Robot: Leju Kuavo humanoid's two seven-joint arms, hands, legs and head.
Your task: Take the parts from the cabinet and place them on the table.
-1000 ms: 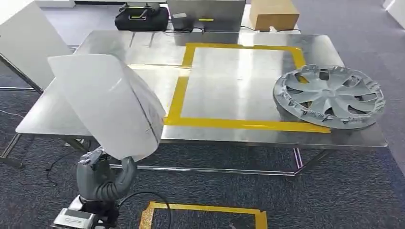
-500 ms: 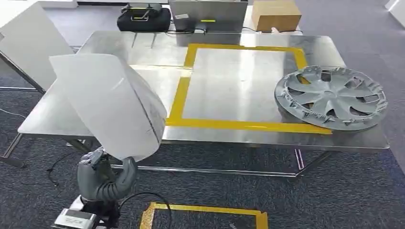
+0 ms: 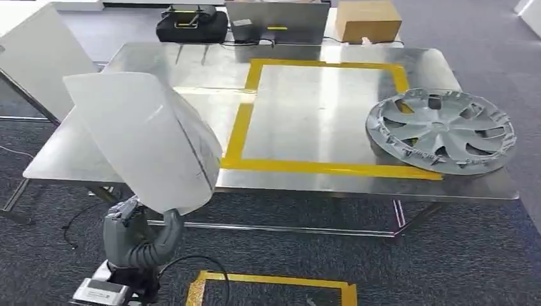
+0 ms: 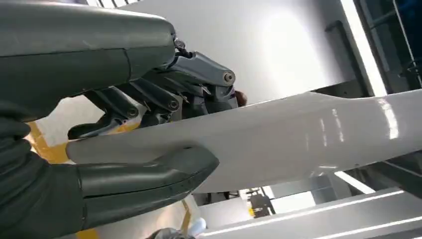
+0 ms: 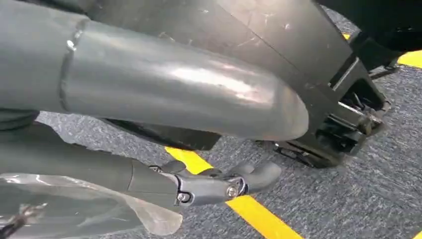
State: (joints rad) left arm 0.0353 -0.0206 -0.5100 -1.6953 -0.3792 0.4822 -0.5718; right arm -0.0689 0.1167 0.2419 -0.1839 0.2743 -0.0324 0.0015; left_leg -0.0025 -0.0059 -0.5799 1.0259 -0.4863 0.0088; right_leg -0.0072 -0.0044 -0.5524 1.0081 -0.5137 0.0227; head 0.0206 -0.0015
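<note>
In your head view, the big white panel (image 3: 143, 137) hides the fingers of the left hand (image 3: 137, 233). You see the palm, the wrist and the grey thumb hooked on its bottom edge. The panel stands up over the left end of the steel table (image 3: 306, 185). A grey wheel cover (image 3: 441, 129) lies at the right.

In your left wrist view, thumb and dark fingers (image 4: 149, 99) squeeze the panel's edge between them.

In your right wrist view, the right hand (image 5: 209, 186) hangs over carpet. It holds nothing.

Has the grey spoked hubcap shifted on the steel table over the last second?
No. The grey spoked hubcap overlaps the same right corner of the yellow tape square; only the camera drifted.
</note>
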